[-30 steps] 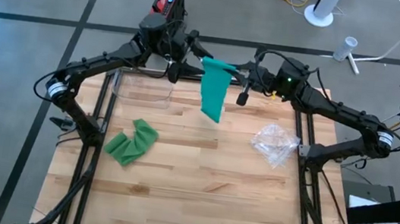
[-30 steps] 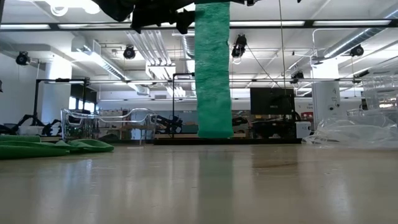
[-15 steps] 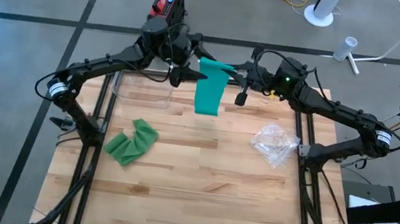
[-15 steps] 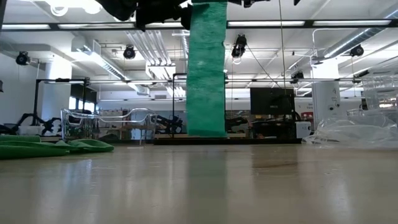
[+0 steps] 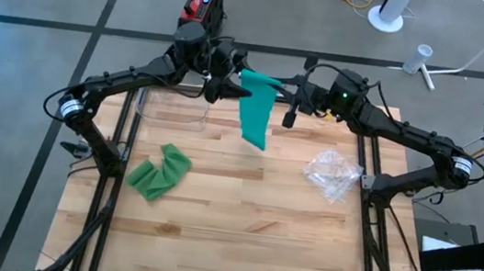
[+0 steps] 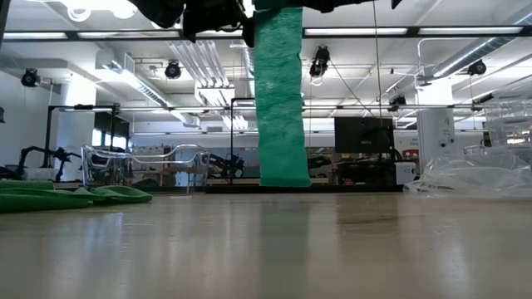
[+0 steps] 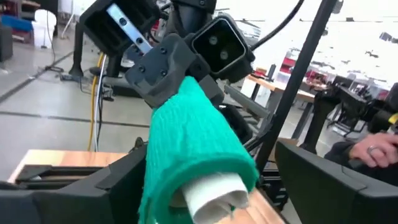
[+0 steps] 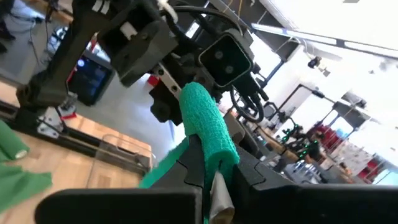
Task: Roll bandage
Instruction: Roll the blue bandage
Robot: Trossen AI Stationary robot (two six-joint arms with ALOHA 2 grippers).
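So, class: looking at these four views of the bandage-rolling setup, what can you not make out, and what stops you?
- Low view: both grippers and the top of the hanging green bandage are cut off by the upper edge.
- High view: whether the left gripper touches the bandage roll; too small.
- Left wrist view: the roll's lower part runs off the bottom edge.
- Clear wrapper: contents can't be told.

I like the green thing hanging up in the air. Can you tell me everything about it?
It is a green bandage, stretchy and fuzzy-looking cloth. Its top is wound round a white core, held up between the two grippers over the back of the table. The right gripper is shut on that end; the left gripper stands open around the roll. The loose strip hangs straight down, its end just above the table.
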